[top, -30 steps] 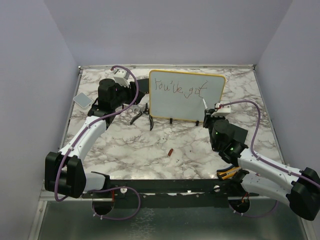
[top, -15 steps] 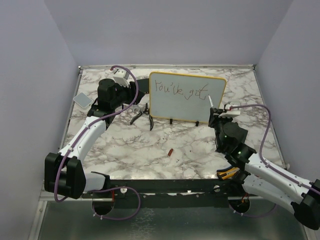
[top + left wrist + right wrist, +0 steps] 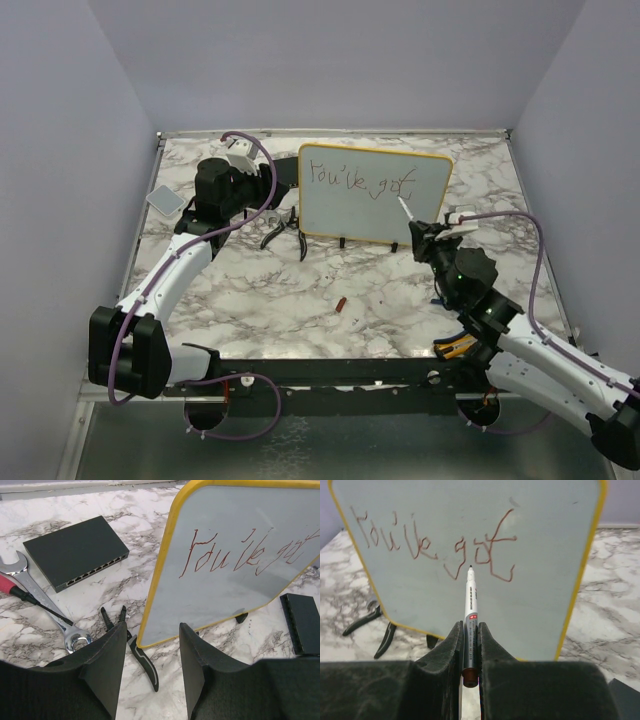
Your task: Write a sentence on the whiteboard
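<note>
Two tools are recorded. The right tool [image 3: 470, 630] is clamped on a marker [image 3: 471, 605], whose tip is placed at the whiteboard [image 3: 350, 212], just below the sentence [image 3: 360, 180], which reads "You've got". The left tool [image 3: 152, 628] is set with fingers apart at the whiteboard's left edge. The whiteboard is stood upright on the tabletop [image 3: 300, 300].

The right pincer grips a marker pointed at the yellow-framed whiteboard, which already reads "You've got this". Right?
Not quite. The right pincer does grip the marker pointed at the yellow-framed whiteboard, but the sentence reads only "You've got"; the right wrist view shows no "this".
</note>
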{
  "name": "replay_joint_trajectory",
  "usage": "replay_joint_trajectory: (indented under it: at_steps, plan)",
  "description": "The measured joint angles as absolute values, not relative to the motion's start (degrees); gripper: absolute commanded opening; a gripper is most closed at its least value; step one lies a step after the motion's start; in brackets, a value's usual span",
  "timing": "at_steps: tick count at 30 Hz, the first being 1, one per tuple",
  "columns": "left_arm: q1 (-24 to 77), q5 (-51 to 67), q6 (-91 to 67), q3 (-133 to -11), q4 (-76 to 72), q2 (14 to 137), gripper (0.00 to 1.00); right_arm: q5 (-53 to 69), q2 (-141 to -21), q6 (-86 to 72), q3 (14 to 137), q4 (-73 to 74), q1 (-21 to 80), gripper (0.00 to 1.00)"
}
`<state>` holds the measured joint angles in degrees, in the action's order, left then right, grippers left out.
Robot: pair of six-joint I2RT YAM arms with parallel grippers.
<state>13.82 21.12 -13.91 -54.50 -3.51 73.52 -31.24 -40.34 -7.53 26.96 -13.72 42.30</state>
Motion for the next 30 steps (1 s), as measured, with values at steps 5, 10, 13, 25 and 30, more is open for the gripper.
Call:
replay_joint_trajectory:
  at_steps: [5,10,13,25,30]
  plan:
    - [13.82,21.10,-13.91,-54.48,-3.49,73.52,0.48,-24.14,-45.78,-9.02,26.92,-14.41,43.24,0.01]
    - [13.82,21.10,-13.93,-54.48,-3.51,73.52,0.48,-20.08,-52.38,-10.50,26.81,-20.67,46.17,0.01]
    - [13.82,21.12,-13.93,-54.48,-3.51,73.52,0.48,-19.35,-58.17,-10.55,26.83,-25.28,48.23,0.01]
    - [13.82,21.12,-13.93,-54.48,-3.51,73.52,0.48,-20.08,-77.58,-8.78,30.33,-40.71,52.47,0.01]
    - [13.82,21.12,-13.93,-54.48,-3.51,73.52,0.48,-22.11,-81.43,-7.40,32.86,-44.58,52.51,0.01]
